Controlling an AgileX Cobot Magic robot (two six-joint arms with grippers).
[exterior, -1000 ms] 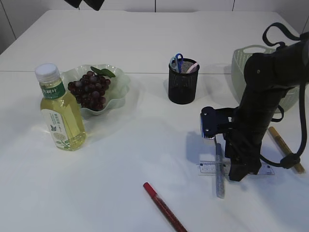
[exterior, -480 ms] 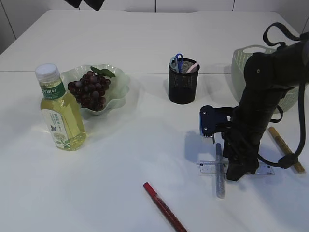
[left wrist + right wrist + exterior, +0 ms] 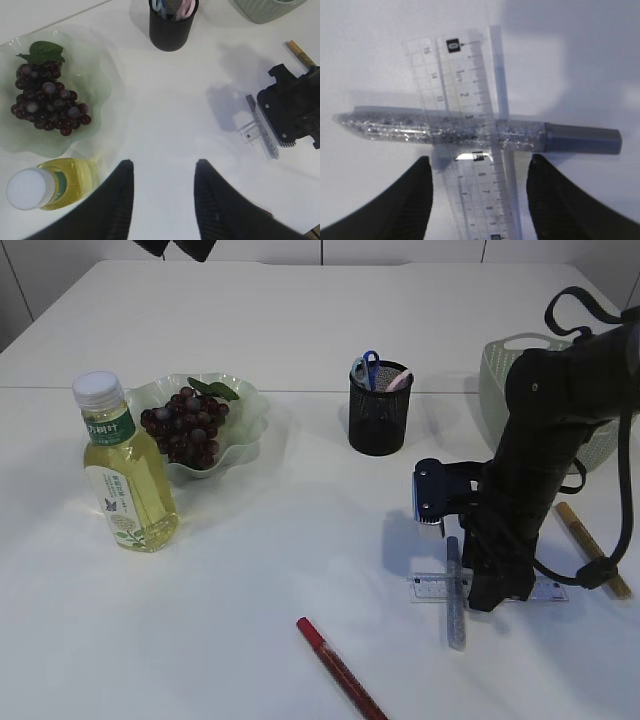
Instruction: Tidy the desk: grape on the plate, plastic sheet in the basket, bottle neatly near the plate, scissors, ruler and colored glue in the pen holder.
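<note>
My right gripper [image 3: 480, 162] is open, low over the table, its fingers on either side of a clear ruler [image 3: 470, 90]. A silver glitter glue pen [image 3: 445, 130] crosses the ruler just beyond the fingertips. In the exterior view the ruler [image 3: 432, 587] and silver pen [image 3: 455, 605] lie under the right arm. My left gripper [image 3: 162, 172] is open, empty and high above the table. The grapes [image 3: 185, 427] lie on the green plate [image 3: 245, 410]. The bottle [image 3: 125, 475] stands beside it. The black pen holder [image 3: 379, 415] holds the scissors [image 3: 366, 368]. The plastic sheet is not in view.
A red glue pen [image 3: 340, 670] lies near the front edge. A gold glue pen [image 3: 590, 545] lies to the right of the arm. The pale green basket [image 3: 495, 375] stands at the back right, partly behind the right arm.
My right gripper has closed slightly over the ruler. Nothing else has moved.
</note>
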